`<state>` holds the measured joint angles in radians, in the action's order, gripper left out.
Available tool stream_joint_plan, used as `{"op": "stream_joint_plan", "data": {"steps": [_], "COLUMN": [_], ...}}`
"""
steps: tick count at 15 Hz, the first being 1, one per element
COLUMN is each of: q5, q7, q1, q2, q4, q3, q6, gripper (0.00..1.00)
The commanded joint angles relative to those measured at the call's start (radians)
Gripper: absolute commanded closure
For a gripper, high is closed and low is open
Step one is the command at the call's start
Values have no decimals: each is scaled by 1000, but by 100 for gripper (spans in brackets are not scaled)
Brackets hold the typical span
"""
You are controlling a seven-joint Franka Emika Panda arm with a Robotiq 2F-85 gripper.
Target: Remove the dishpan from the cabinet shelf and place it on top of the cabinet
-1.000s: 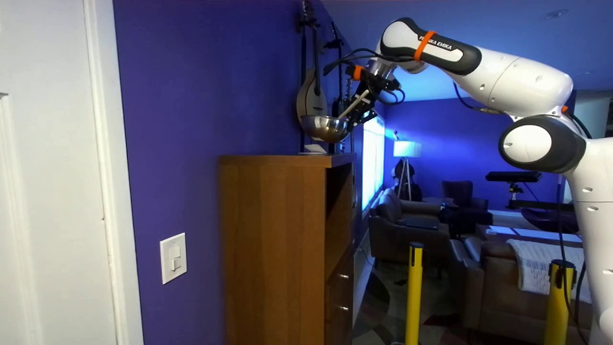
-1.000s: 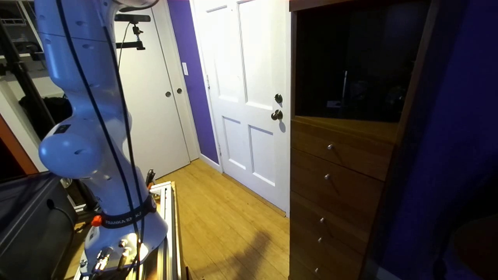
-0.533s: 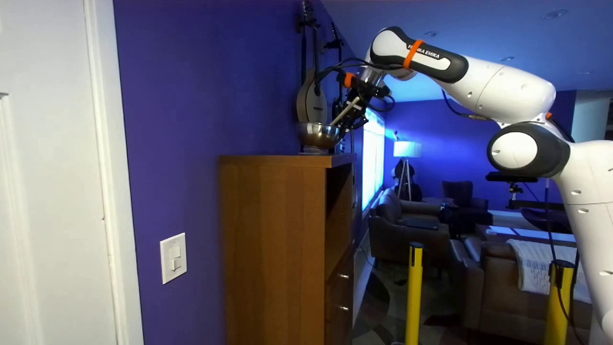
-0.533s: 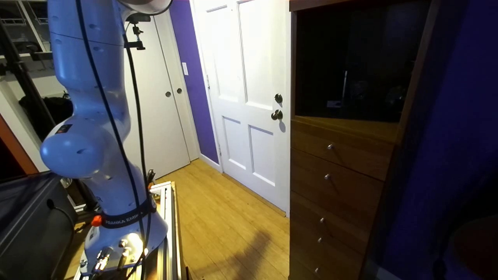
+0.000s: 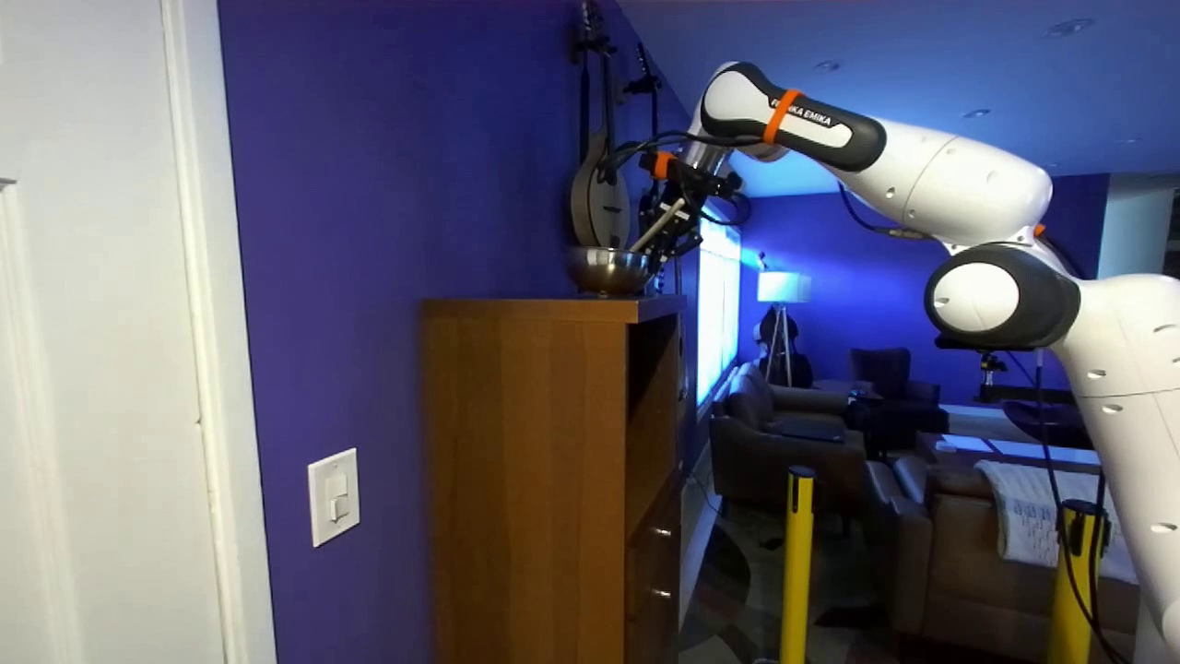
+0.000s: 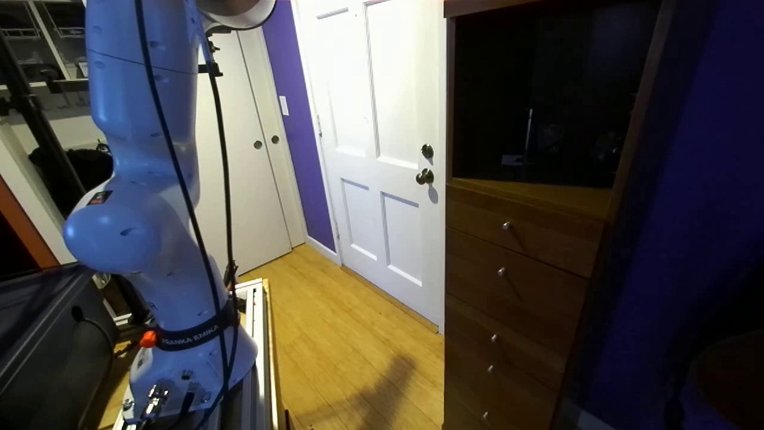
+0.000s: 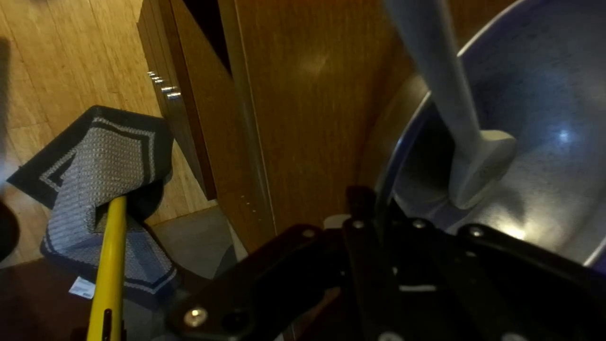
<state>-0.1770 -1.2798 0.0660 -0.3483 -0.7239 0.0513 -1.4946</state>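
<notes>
Sitting at the top of the tall narrow honey-brown wooden cabinet (image 5: 525,461), the small round shallow silvery-grey metal dishpan (image 5: 606,270) looks close to level, its base at the height of the flat surface; whether its full weight bears there cannot be told. In the wrist view a strip of bare wood separates it from the front edge; the gap to the side edges cannot be read. The black two-fingered gripper (image 7: 381,222) is clamped on the dishpan, the rim passing between its fingers.

The step in hand appears to be the set-down, with release not yet made. The next move calls for making sure the base is flat, then parting the fingers and drawing back without dragging the dishpan toward the front edge.

A pale long-handled utensil (image 7: 450,99) leans inside, its handle rising past the rim near the gripper, so it could catch during withdrawal. Behind, a pale round-bodied stringed instrument (image 5: 599,203) hangs on the purple wall (image 5: 396,166); how near is unclear. Below the top, the open shelf (image 6: 531,190) is too dark to read well. A yellow post (image 5: 797,572) stands well apart.
</notes>
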Motion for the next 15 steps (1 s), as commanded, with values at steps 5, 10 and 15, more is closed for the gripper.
{"op": "stream_joint_plan", "data": {"steps": [5, 10, 15], "q5": [42, 36, -19], "q7": [24, 28, 55], "q1": [-17, -13, 12], "q2": [-27, -21, 13], "q4": [76, 85, 90], "q3": [4, 3, -10], "q6": [27, 30, 43], "gripper": [55, 20, 0]}}
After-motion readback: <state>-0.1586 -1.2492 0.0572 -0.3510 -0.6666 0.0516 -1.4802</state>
